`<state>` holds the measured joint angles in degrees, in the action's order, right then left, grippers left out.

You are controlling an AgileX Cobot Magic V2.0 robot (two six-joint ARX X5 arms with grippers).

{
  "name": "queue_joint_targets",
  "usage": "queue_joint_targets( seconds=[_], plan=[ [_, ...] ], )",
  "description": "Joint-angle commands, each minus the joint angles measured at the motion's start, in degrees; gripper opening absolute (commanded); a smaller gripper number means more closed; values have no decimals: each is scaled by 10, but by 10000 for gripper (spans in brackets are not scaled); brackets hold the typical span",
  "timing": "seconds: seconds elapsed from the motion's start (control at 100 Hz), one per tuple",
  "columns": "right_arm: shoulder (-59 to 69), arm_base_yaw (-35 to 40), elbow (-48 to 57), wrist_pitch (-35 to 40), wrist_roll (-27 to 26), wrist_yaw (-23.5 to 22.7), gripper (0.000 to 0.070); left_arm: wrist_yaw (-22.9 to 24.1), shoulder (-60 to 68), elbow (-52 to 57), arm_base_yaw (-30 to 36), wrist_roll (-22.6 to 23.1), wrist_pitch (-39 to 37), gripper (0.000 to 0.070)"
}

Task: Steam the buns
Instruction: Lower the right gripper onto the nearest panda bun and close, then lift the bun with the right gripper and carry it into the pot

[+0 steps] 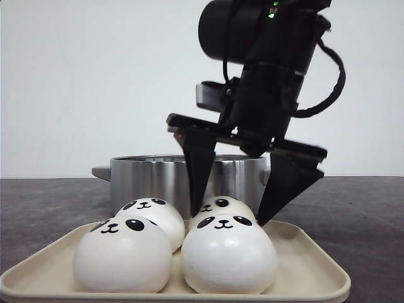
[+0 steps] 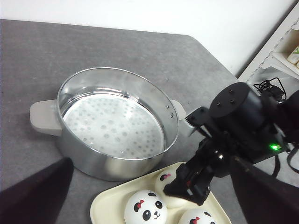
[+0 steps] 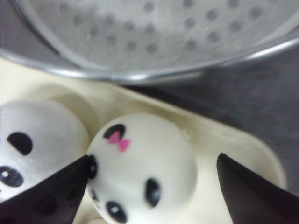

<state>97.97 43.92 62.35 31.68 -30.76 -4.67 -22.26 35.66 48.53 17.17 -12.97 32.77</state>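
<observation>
**A:** Right gripper [image 1: 228, 219] spread wide, straddling the back right bun [image 1: 221, 209] on the tray [image 1: 309, 265]. One finger [image 1: 199, 173] down between the two back buns, the other [image 1: 285, 189] off to the bun's outer side. Not clamped on anything, gap visible on the outer side in the right wrist view.

**B:** And the rest of the buns?

**A:** All four on the cream tray, two by two. Back left bun [image 1: 151, 218] just beside the straddled one, front left bun [image 1: 123, 255] and front right bun [image 1: 228, 252] nearest the camera, with a small gap between them. Panda faces, pink bow on the top of the straddled one.

**B:** Steamer?

**A:** Steel pot [image 2: 117, 123] right behind the tray on the grey table [image 2: 140, 51], perforated bottom, grey handles.

**B:** Left gripper?

**A:** Only dark finger edges [image 2: 35, 191] in its own view, wide apart, holding nothing, above the table near the pot.
</observation>
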Motion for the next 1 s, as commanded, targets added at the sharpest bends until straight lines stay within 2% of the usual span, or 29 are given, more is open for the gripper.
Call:
queue_joint_targets(
  seconds=[0.0, 0.07, 0.12, 0.16, 0.22, 0.23, 0.42, 0.56, 0.73, 0.89, 0.99],
  plan=[
    [20, 5, 9, 3, -11, -3, 507, 3, 3, 5, 2, 7, -6, 700],
    [28, 5, 9, 4, -14, -13, 442, 7, 3, 5, 2, 7, -6, 700],
    [32, 5, 9, 5, -14, -13, 364, 12, 3, 5, 3, 7, -6, 700],
    [33, 5, 9, 6, -14, -13, 253, 15, 3, 5, 6, 7, -6, 700],
    [33, 6, 9, 5, -12, -10, 20, 17, 3, 5, 10, 7, -6, 700],
    [33, 6, 9, 5, -11, -10, 0, 17, 3, 5, 10, 7, -6, 700],
    [3, 19, 17, 22, -7, -22, 6, 17, 3, 5, 17, 7, -6, 700],
    [-76, 52, 38, 70, 1, -21, 6, 17, 3, 5, 20, 7, -7, 700],
    [-178, 73, 100, 102, 20, 47, 6, 20, 3, 5, 20, 7, -10, 700],
    [-196, 55, 206, 104, 89, 141, 5, 43, 3, 5, 31, 7, -11, 700],
    [-170, 21, 262, 103, 129, 155, 5, 47, 3, 5, 39, 7, -11, 700]
  ],
)
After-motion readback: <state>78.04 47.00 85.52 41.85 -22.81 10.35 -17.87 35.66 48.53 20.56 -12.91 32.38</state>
